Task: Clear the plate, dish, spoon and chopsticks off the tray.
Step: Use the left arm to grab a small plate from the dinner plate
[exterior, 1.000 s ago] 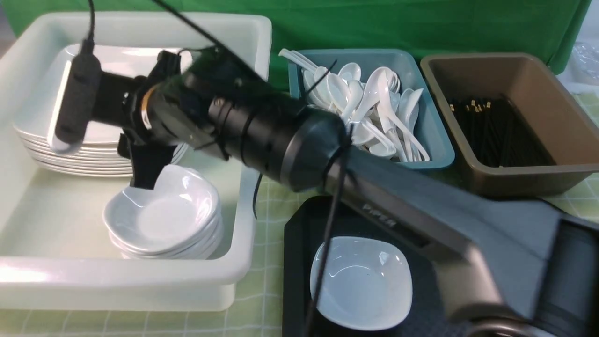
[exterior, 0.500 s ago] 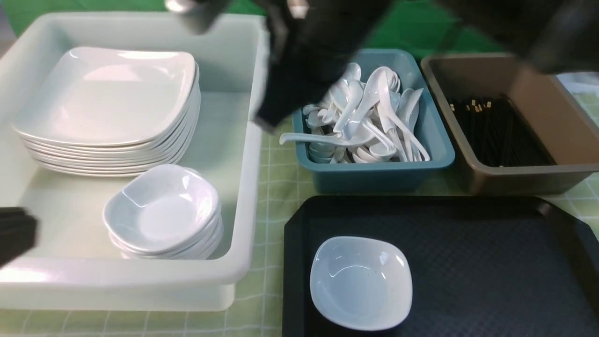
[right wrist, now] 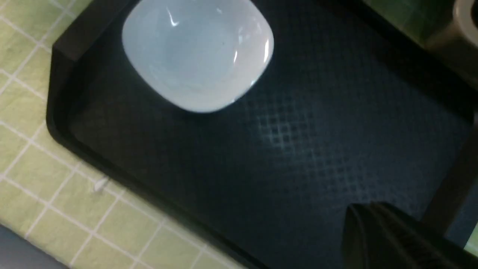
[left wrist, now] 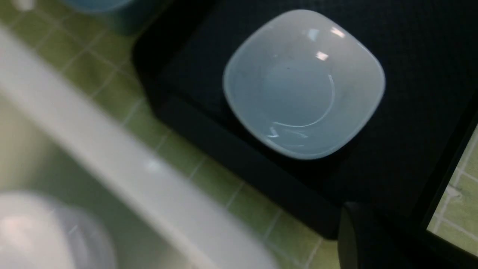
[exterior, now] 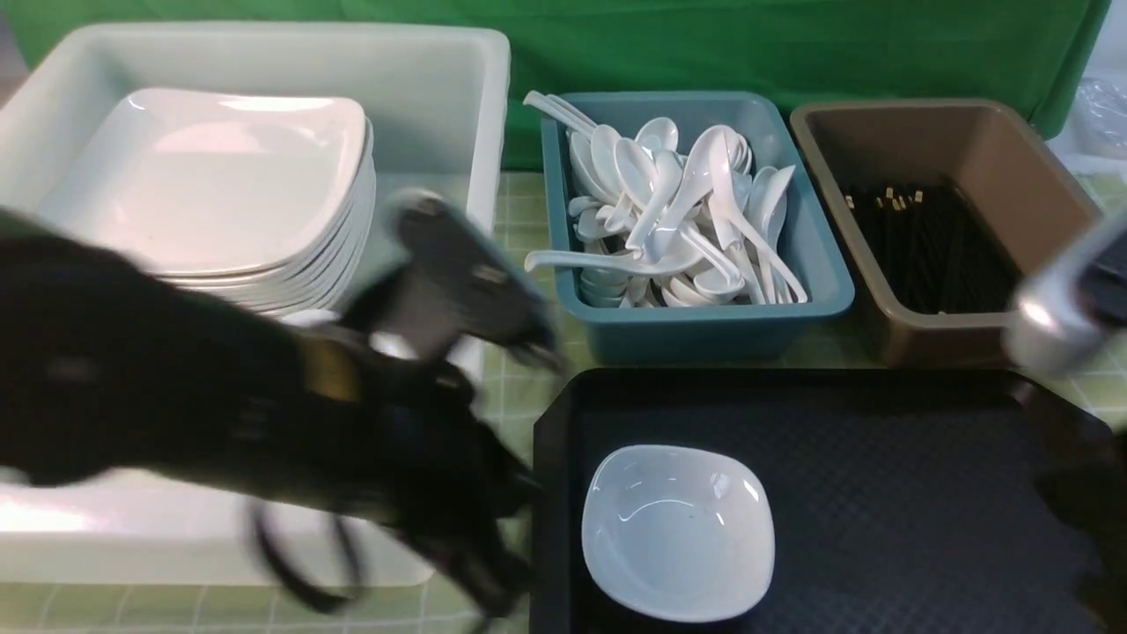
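The white tub [exterior: 264,40] at the left holds a stack with the plate [exterior: 211,176] uppermost. The tray [exterior: 880,493] carries only the dish [exterior: 678,533], which sits near its left rim. The brown tub [exterior: 951,132] contains the chopsticks [exterior: 933,246] and the teal tub [exterior: 696,330] the spoons [exterior: 678,211] (the task's own spoon cannot be singled out from the heap). Change over the last second: the right arm, which a second ago reached across the white tub, is now at the tray's right edge, with the right gripper [exterior: 1087,511] closed and, as far as its wrist view shows, empty. In the same interval the left arm enters from the left. The left gripper [exterior: 484,572] is closed, holds nothing, and hangs just beside the tray's left rim, near the dish. Assessment: three of the four items appear cleared and the dish remains. The left gripper must open before it can take the dish by its rim.
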`<action>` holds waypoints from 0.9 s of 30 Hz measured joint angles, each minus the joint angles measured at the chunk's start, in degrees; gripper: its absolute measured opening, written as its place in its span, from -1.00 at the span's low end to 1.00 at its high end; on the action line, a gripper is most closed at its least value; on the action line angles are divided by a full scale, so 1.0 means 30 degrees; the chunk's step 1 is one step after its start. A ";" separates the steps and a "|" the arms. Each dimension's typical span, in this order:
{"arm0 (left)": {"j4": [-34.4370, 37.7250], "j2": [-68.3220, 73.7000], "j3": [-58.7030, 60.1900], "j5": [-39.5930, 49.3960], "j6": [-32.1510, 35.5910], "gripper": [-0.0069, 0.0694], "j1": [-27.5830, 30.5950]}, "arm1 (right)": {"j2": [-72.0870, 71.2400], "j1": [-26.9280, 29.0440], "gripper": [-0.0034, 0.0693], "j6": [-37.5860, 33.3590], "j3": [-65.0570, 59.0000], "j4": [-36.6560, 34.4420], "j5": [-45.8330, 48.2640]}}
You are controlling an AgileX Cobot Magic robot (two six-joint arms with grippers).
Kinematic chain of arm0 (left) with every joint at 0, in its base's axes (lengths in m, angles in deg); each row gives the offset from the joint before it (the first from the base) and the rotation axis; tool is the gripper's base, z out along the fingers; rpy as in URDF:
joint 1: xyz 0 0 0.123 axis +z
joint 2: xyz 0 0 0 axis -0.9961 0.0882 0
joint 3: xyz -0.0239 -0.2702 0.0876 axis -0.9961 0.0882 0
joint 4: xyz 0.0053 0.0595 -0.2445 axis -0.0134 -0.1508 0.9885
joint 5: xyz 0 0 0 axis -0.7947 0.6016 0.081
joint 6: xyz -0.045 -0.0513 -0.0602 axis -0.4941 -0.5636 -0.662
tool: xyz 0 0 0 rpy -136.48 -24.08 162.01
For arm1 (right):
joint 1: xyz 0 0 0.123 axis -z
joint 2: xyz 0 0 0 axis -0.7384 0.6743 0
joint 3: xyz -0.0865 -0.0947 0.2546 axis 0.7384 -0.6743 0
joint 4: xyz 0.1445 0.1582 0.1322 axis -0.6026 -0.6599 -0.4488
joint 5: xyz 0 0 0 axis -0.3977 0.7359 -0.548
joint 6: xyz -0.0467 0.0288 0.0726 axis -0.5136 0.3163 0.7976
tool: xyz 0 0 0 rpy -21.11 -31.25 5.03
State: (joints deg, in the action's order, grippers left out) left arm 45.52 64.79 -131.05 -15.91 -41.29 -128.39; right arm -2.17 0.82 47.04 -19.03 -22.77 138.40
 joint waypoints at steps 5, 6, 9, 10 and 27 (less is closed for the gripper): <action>-0.1223 0.5300 -0.2962 -0.0676 -0.2311 -0.66 -0.3786 | -0.4456 0.0032 -0.81 0.0800 -0.1885 -0.0076 0.0100; -0.1471 0.6077 -0.3579 -0.0711 -0.2528 -0.60 -0.4103 | -0.4895 0.0032 -0.81 0.0877 -0.1975 -0.0075 0.0102; -0.2053 0.8702 -0.5216 -0.0800 -0.2989 -0.31 -0.4639 | -0.6840 0.0032 -0.80 0.1012 -0.2064 -0.0075 0.0102; -0.2165 0.9319 -0.5641 -0.0814 -0.3275 -0.18 -0.4686 | -0.7375 0.0032 -0.80 0.1012 -0.2087 -0.0075 0.0102; -0.7122 1.3949 -0.8129 -0.1392 -0.8101 -0.21 -0.4746 | -0.9585 0.0032 -0.80 0.1213 -0.2121 -0.0132 0.1189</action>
State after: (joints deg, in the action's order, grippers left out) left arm 24.16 106.64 -155.43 -20.09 -65.60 -142.62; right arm -30.92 0.91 50.68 -25.39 -23.17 141.96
